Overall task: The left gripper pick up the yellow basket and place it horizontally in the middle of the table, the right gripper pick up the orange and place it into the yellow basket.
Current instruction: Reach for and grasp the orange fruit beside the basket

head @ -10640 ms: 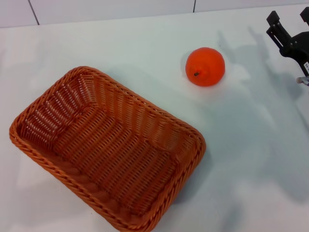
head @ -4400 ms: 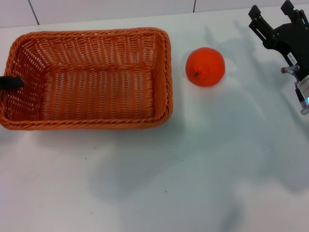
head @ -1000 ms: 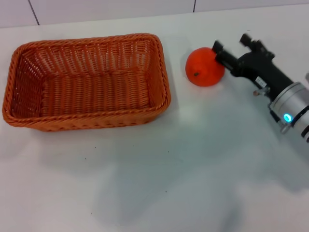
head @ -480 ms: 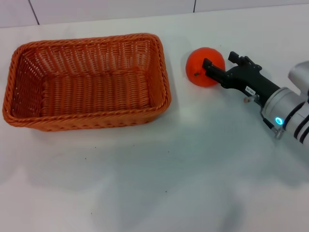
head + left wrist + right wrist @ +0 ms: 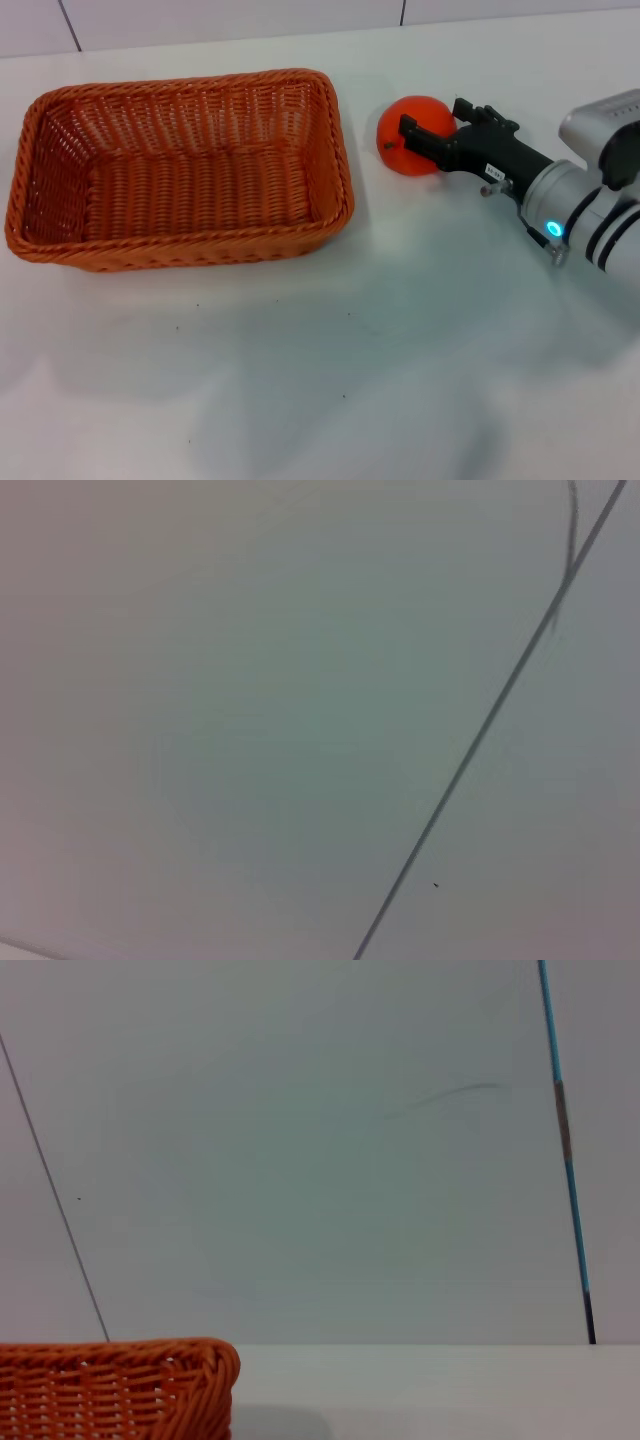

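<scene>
Table (image 5: 300, 380), smooth matte white, carries everything. Next in size is the yellow basket (image 5: 180, 170), a rectangular woven wicker tray, more orange-brown than yellow, with a braided rim and sloped sides. It lies lengthwise across the table, well apart from the fingertips on their far side from the wrist, and empty. Its rim corner also shows in the right wrist view (image 5: 120, 1385).

The right gripper (image 5: 428, 132), a black claw on a silver banded wrist with a blue light, has slid forward over the last second: a second ago its tips only reached the fruit's near side, now the fingers straddle it. The orange (image 5: 408, 133), round and glossy, sits between them on the table; it seems nudged slightly toward the basket. The fingers are spread around it, and whether they already press on it I cannot tell. I judge the grasp about to close, with lift and carry to the basket left.

The left gripper is out of sight.
</scene>
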You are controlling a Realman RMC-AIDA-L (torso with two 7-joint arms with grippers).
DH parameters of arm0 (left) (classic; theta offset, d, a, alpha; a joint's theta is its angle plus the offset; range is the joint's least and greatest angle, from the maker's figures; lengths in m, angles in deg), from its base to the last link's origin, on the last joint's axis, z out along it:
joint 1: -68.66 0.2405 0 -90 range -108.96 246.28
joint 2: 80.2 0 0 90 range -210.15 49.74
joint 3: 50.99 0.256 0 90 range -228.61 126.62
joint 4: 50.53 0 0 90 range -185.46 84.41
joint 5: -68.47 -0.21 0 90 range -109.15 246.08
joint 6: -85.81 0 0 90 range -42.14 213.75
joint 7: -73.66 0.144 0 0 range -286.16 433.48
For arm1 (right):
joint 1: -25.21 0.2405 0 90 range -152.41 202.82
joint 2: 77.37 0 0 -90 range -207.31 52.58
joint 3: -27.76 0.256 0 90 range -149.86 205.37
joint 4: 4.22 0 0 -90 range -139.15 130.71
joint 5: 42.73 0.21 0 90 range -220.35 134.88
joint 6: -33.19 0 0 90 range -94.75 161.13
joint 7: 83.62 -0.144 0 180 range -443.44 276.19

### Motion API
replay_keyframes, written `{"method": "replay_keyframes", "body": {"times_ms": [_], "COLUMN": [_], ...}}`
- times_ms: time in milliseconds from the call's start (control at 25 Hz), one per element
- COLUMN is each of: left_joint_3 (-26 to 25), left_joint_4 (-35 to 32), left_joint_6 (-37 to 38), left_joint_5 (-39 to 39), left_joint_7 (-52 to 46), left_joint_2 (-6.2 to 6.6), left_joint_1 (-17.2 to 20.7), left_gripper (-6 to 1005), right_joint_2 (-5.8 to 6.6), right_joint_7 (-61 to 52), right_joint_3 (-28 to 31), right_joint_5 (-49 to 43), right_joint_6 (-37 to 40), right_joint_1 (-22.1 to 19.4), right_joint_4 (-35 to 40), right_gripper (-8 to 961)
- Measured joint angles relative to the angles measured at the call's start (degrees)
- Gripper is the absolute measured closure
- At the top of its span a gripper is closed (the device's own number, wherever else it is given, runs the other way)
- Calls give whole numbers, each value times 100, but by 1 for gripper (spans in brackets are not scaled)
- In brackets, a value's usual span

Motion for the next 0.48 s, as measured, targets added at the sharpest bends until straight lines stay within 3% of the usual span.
{"method": "replay_keyframes", "body": {"times_ms": [480], "left_joint_3": [-31], "left_joint_4": [24], "left_joint_6": [64], "left_joint_5": [19], "left_joint_7": [186], "left_joint_2": [-3], "left_joint_1": [30], "left_gripper": [82], "right_joint_2": [-12], "right_joint_7": [-122], "right_joint_3": [11], "right_joint_5": [-5], "right_joint_6": [-341], "right_joint_1": [38], "right_joint_4": [72], "right_gripper": [25]}}
